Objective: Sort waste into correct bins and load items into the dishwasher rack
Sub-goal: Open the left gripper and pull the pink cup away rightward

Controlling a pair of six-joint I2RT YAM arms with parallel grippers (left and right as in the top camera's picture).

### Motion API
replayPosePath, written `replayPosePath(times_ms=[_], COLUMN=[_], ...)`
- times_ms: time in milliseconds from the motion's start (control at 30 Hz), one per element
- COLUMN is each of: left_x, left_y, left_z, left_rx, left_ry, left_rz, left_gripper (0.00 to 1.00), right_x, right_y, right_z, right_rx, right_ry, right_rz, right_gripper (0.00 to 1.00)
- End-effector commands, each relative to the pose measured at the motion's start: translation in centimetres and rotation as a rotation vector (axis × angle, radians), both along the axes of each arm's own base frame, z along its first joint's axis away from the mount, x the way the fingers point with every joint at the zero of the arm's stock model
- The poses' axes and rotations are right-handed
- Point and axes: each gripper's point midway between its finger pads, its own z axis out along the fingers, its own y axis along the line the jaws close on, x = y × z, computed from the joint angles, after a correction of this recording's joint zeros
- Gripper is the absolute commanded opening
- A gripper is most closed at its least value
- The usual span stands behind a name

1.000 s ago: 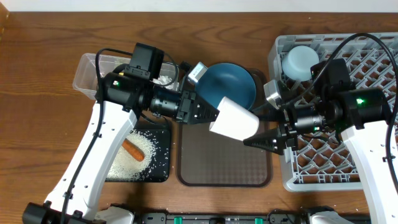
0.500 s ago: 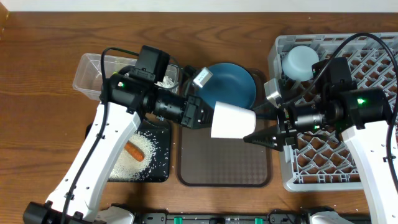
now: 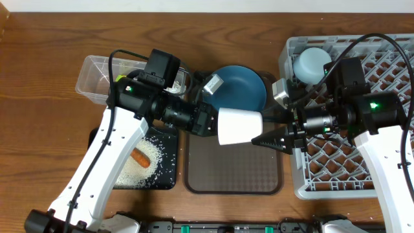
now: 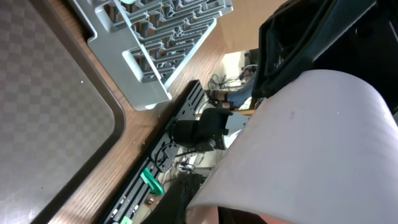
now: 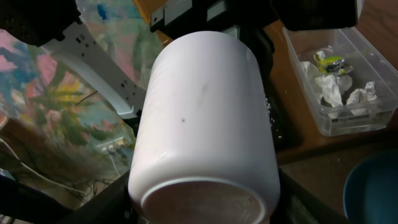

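Glazed pale pink cup [image 3: 239, 126] lies sideways in the air over the brown tray's [image 3: 233, 178] 12 o'clock half, base toward 3. Left gripper [image 3: 212, 123] sits at its 9 o'clock mouth; I cannot tell its grip. Right gripper [image 3: 266, 138] straddles the base, contact unclear. I judge the cup rigid, slick and breakable: clamp squarely across the wall.

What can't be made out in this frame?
Overhead, left wrist: the pale cup hides the tips of the left claw; grip unclear.
Right wrist: cup fills the middle of the view; contact of the right claw unclear.
Overhead: left arm covers part of the clear tub.
Overhead: cup and arms cover the lower edge of the dark-blue plate.
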Motion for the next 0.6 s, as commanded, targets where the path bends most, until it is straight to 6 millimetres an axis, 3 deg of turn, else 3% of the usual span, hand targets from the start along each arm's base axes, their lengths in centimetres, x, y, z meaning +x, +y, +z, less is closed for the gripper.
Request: replayPosePath(times_ms=[0,200,433,567], left_x=[-0.63,-0.62,-0.57,-0.57], left_y=[-0.32,-0.32,-0.34,-0.34], left_z=[-0.98,-0.97,-0.95,-0.95], left_rx=[0.061,0.060,0.059,0.059], left_ry=[-0.013,-0.014,-0.017,-0.017], left_rz=[-0.018,-0.019,-0.018,-0.018], left_gripper=[0.16,0.15,0.15,0.15], right_x=[-0.22,-0.40,-0.79,-0.78], right_y=[0.44,0.58,1.01,1.02], right_z=[1.64,1.63,1.50,1.51], right_rx=[0.059,0.060,0.052,0.053], right_ry=[-0.018,-0.014,-0.016,-0.019], right_rz=[0.018,0.025,0.045,0.045], right_gripper=[0.42,0.44,0.58,0.59])
